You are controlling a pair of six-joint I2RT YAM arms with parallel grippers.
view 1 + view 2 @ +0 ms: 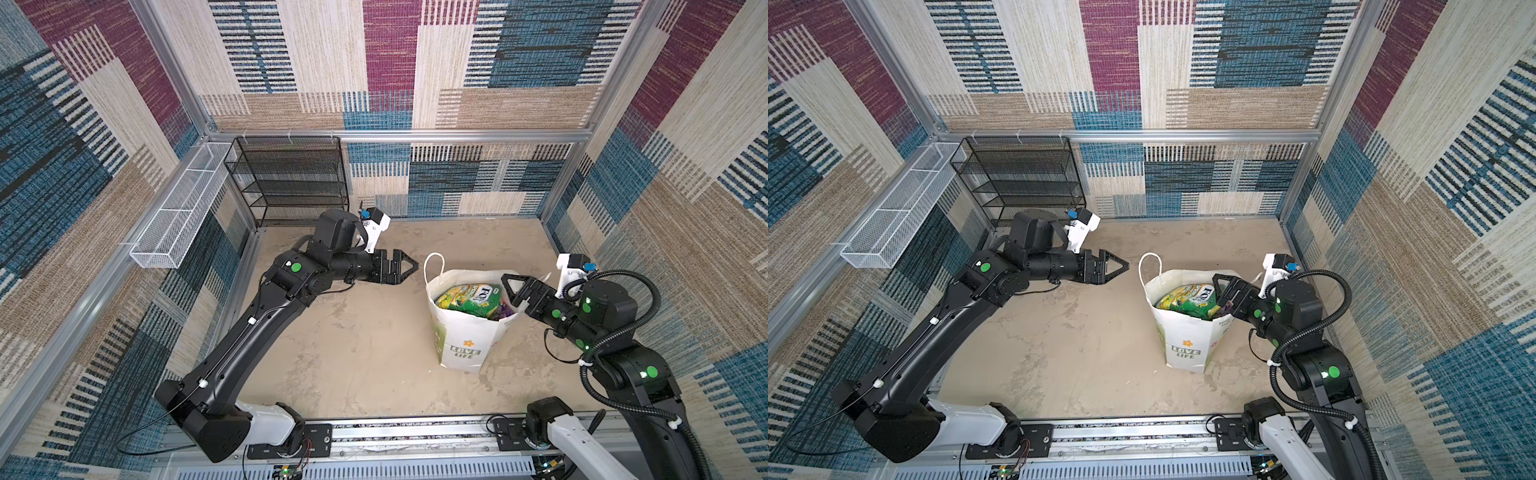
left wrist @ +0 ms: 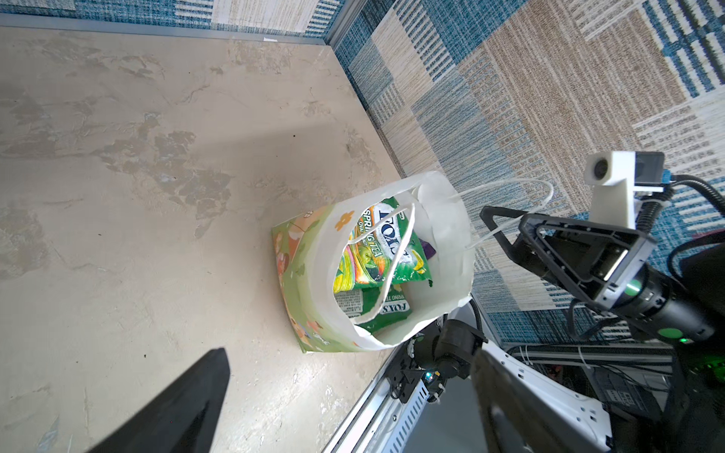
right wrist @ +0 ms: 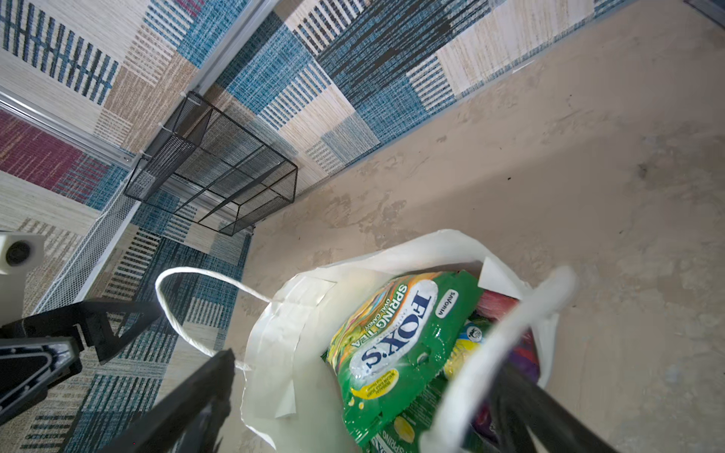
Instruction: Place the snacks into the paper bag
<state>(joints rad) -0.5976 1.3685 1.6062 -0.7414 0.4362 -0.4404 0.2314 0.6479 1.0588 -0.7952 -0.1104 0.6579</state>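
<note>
Snacks point(image 1: 469, 297) inside paper bag point(image 1: 457, 349); left gripper point(image 1: 411, 267), right gripper point(image 1: 512, 291) wide apart, clamping nothing.

Glossy crinkled foil snacks point(image 3: 386, 345), matt white paper bag point(image 1: 461, 332), black wire-mesh shelf point(image 1: 291, 178)

The paper bag point(image 1: 461, 340) stands on the beige tabletop point(image 1: 353, 357).

- Bag point(image 1: 457, 328): green "LOVE LIFE" on its front, under a small orange flower, readable in both top views.
- Top green packet point(image 3: 392, 353) in the bag: large dark blue "FOX'S", with "SPRING TEA" and smaller "OVAL CANDY" beside it. A small white oval reads "SAVORIA".
- The print on its yellow patch is too small to read.
- Second green packet point(image 2: 386, 313) beneath it: "FOX'S" on a white patch. The fine print beside it is illegible.
</note>
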